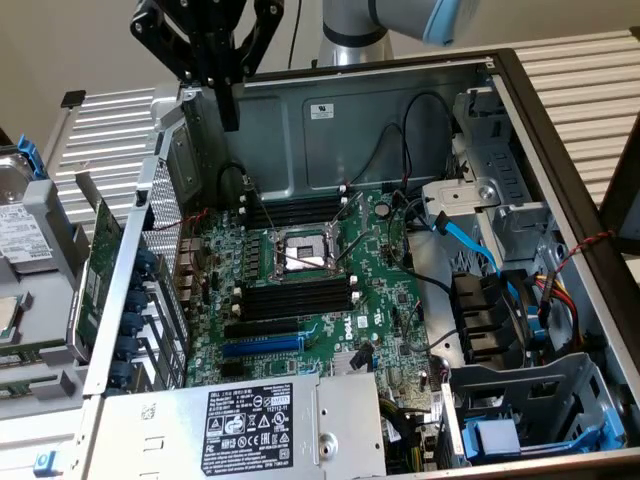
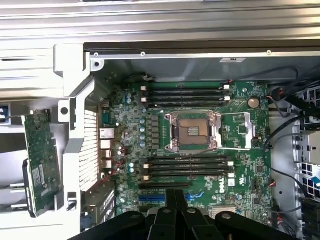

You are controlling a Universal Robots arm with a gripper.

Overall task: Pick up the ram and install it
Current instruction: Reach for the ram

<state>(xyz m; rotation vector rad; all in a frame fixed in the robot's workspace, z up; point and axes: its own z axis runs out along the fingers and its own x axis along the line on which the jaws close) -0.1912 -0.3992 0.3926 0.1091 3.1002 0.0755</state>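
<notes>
My gripper point(image 1: 229, 110) hangs shut and holds nothing, above the back left corner of the open computer case point(image 1: 400, 100). In the wrist view its closed fingers point(image 2: 174, 197) point down at the green motherboard point(image 2: 240, 150). Two banks of black memory slots point(image 1: 298, 211) point(image 1: 296, 297) flank the CPU socket point(image 1: 305, 252), and all look empty; the wrist view shows them too point(image 2: 185, 93) point(image 2: 187, 167). A thin green strip point(image 1: 38, 352) lies outside the case at the exterior view's left; I cannot tell whether it is the ram.
A larger green expansion card point(image 1: 98, 275) point(image 2: 42, 160) leans against the case's outer wall. A hard drive point(image 1: 25, 235) lies further left. Blue slot point(image 1: 262, 346), cables and drive cage point(image 1: 520, 300) crowd the case's right.
</notes>
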